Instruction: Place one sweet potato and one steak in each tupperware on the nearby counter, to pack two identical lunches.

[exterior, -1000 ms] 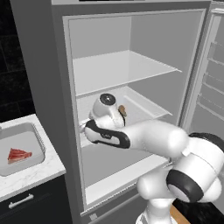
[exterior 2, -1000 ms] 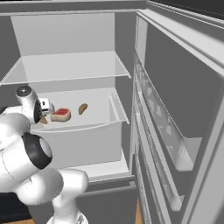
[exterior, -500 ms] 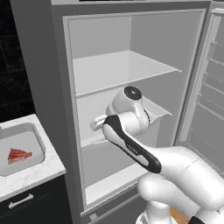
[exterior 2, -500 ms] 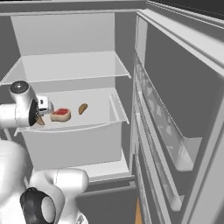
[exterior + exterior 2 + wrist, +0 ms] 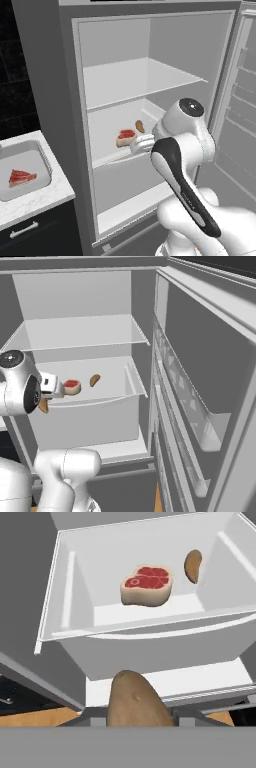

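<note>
I'm holding a sweet potato (image 5: 134, 699) in my tool (image 5: 44, 405), jaws narrowed around it, just outside the fridge. It's also showing as an orange-brown tip under the hand in the right base view. On the lower shelf beyond it, one steak (image 5: 147, 585) and the second sweet potato (image 5: 192, 566) are still sitting, near each other but apart.

Off to my left on the desk (image 5: 35, 197), one tupperware (image 5: 42, 156) is already carrying the other steak (image 5: 21, 177). I can't make out the second tub from here.

My read: roughly a quarter done, going on half once this potato lands. Left to do: drop this one, then fetch the remaining steak and potato.
</note>
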Controlling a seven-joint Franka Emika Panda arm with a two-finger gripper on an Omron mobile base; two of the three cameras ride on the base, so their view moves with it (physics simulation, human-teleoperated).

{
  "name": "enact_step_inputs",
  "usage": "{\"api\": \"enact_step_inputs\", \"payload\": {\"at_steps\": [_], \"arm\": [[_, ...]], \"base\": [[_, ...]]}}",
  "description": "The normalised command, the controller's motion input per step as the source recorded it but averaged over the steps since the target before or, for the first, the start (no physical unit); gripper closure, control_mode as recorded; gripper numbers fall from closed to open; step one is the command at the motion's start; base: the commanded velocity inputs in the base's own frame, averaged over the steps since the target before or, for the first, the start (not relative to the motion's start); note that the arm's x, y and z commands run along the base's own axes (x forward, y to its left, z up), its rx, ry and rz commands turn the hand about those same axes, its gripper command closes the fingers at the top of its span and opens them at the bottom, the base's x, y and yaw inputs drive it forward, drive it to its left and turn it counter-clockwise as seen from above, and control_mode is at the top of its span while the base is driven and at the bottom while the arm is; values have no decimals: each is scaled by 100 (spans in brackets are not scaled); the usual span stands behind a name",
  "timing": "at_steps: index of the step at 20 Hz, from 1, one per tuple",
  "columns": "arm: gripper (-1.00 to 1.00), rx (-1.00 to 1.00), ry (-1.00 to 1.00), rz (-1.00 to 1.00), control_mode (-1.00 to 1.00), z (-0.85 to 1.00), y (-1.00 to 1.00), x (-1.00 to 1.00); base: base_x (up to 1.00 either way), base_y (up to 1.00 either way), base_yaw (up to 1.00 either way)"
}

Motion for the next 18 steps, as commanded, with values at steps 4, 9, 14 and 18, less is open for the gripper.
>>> {"api": "enact_step_inputs", "payload": {"at_steps": [4,9,14,18], "arm": [[100,0,12,-16,-100,99,-67,-65],[100,0,13,-14,-100,94,-56,-75],[100,1,7,-11,-100,-6,-14,-97],[100,0,0,-5,-100,-34,0,-62]], "base": [[0,0,0],[0,0,0],[0,0,0],[0,0,0]]}}
